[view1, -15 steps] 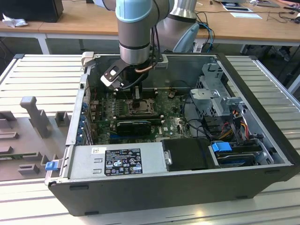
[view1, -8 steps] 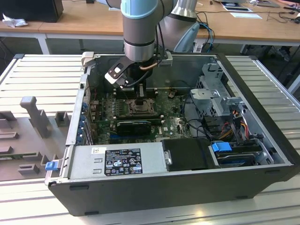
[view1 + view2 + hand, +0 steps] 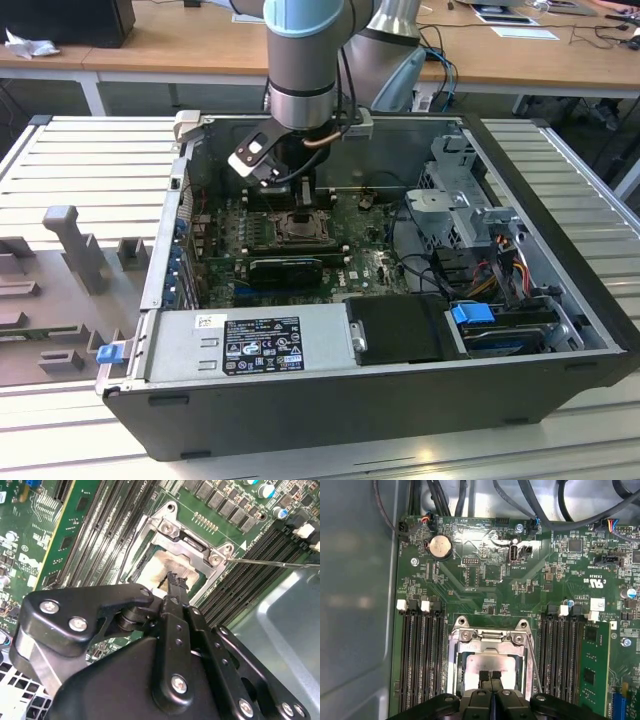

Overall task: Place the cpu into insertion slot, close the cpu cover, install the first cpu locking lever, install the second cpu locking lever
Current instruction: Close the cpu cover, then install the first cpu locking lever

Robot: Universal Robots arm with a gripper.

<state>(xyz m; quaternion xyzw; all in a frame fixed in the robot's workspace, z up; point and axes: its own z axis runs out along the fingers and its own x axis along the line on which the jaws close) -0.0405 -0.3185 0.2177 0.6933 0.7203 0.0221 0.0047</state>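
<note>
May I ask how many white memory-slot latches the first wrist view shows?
4: two latches by the case wall, two more by the green memory module; others may be hidden.

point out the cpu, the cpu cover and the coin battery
cpu (image 3: 495, 661): first wrist view, on its silvery face
cpu cover (image 3: 502, 642): first wrist view, on a bar of the silver frame
coin battery (image 3: 440, 546): first wrist view, on the middle of its round face

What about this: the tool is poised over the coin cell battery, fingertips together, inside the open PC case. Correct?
Not quite. The first wrist view shows the tool poised over the insertion slot, not the coin cell battery, which sits apart on the motherboard. Fingertips together, inside the open PC case: correct.
</note>
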